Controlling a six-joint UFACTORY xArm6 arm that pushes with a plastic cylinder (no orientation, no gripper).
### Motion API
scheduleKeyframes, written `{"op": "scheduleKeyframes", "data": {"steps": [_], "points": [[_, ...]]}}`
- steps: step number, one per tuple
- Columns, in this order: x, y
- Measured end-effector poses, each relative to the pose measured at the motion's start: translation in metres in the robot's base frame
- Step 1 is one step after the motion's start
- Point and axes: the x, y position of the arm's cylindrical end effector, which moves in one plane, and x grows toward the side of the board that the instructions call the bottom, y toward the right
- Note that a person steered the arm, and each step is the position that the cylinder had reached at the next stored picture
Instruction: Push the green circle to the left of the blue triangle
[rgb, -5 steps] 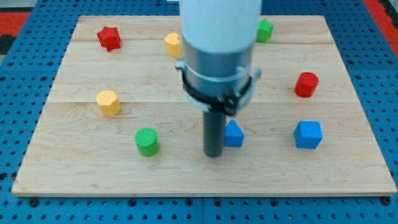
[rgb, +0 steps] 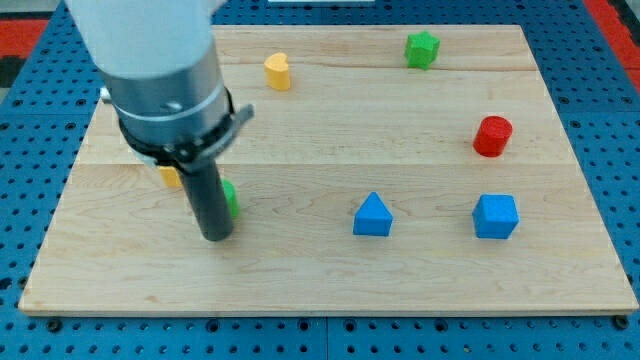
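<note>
My tip (rgb: 217, 236) stood touching the green circle (rgb: 230, 198), mostly hidden behind the rod, on its left. The blue triangle (rgb: 372, 215) lay well right of that circle.

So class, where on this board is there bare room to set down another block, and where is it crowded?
Free: the bare wood between the blue triangle and the yellow block, and the bottom strip under the blue cube. Crowded: the left, where my tip sits beside the green circle.
</note>
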Motion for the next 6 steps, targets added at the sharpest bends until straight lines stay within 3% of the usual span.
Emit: {"op": "scheduleKeyframes", "data": {"steps": [1, 3, 4, 5, 6], "points": [[0.037, -0.032], [-0.042, -0.053], [-0.045, -0.030], [-0.031, 0.029], [-0.031, 0.042]]}}
